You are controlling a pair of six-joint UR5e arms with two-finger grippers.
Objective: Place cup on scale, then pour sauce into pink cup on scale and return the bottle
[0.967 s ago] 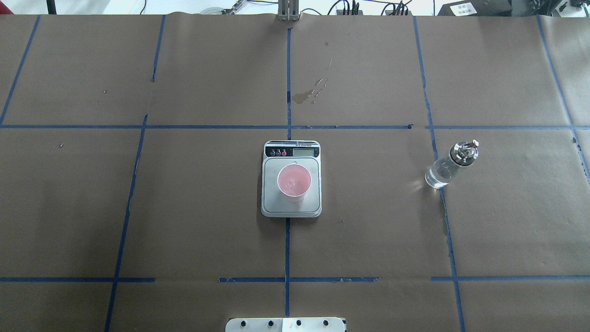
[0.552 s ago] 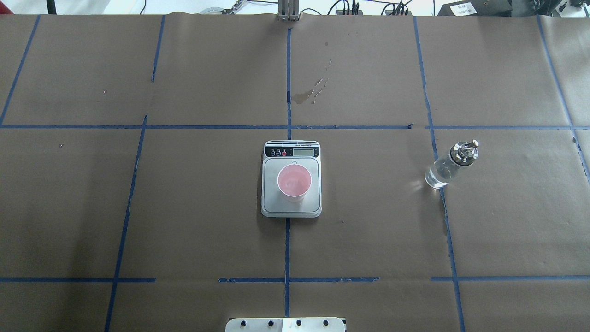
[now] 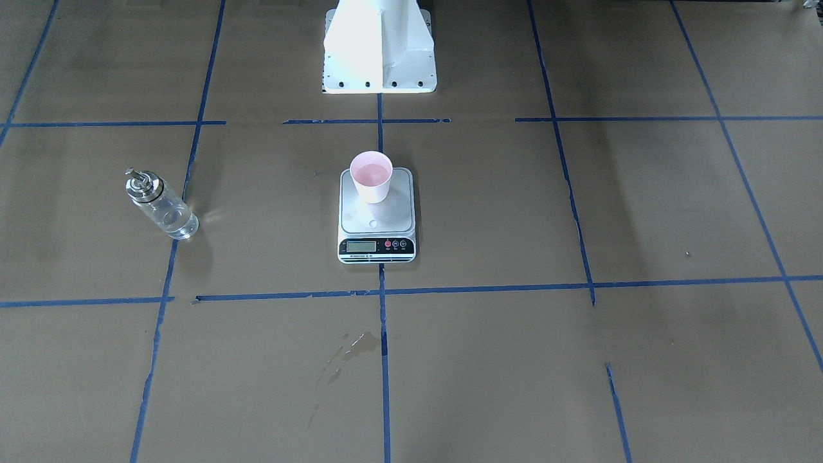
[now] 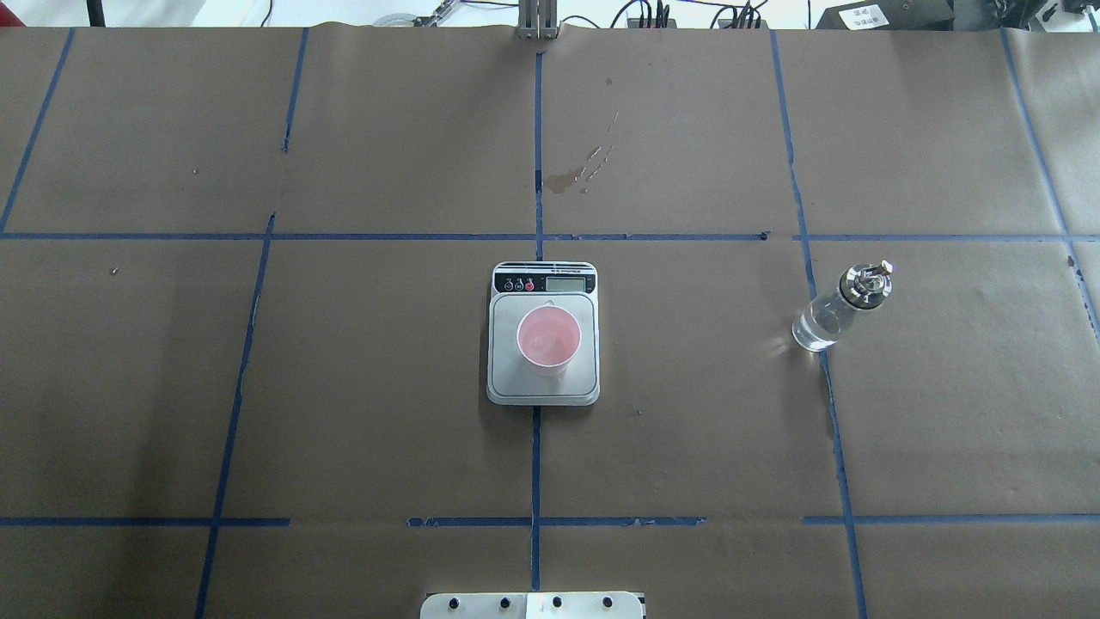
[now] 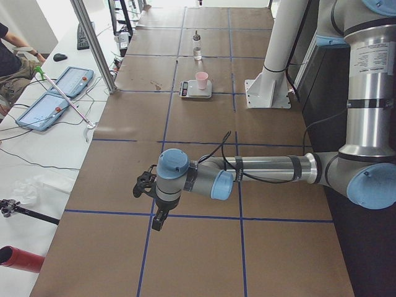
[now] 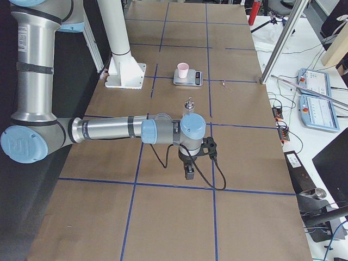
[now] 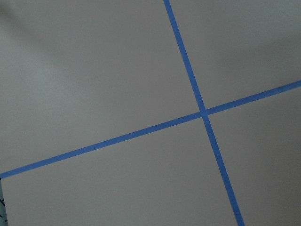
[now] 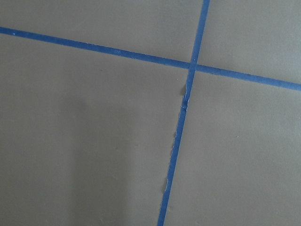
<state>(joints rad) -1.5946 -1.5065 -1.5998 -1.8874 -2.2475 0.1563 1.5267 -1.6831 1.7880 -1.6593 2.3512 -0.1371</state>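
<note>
The pink cup (image 4: 548,340) stands upright on the scale (image 4: 543,391) at the table's middle, toward the platform's robot-side edge (image 3: 376,222). The glass bottle (image 4: 829,314) with its silver spout cap stands upright on the paper on my right side, clear sauce in its lower part (image 3: 173,220), with nothing touching it. Both grippers show only in the side views. The left gripper (image 5: 159,219) hangs high over the table's left end, the right gripper (image 6: 188,173) high over the right end, near the bottle (image 6: 189,104). I cannot tell whether either is open or shut.
Blue tape lines grid the brown paper. A dried stain (image 4: 571,176) lies beyond the scale. The white robot base (image 3: 379,45) stands at the near edge. A person (image 5: 9,55) and blue tablets (image 5: 59,93) are beside the table's far side.
</note>
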